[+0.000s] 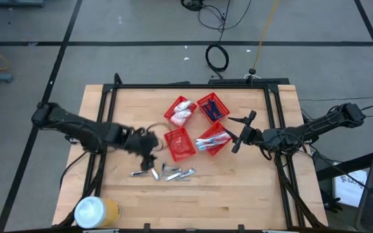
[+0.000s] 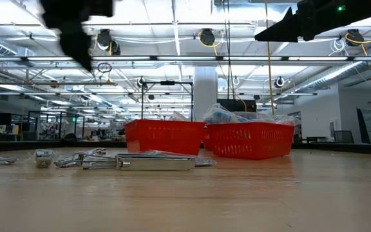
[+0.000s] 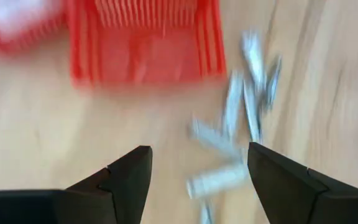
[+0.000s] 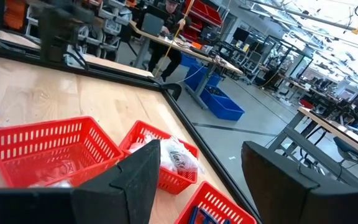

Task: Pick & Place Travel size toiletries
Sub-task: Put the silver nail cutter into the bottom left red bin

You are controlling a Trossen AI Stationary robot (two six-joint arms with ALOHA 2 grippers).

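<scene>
Two open, empty pincers: left (image 1: 149, 157) over silvery nail clippers, right (image 1: 237, 133) beside red baskets (image 1: 180, 144).

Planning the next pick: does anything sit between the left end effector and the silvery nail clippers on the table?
Nothing visible does. The left end effector, open, hangs directly over the loose silvery nail clippers, with only bare table around them; the red baskets lie beyond.
</scene>
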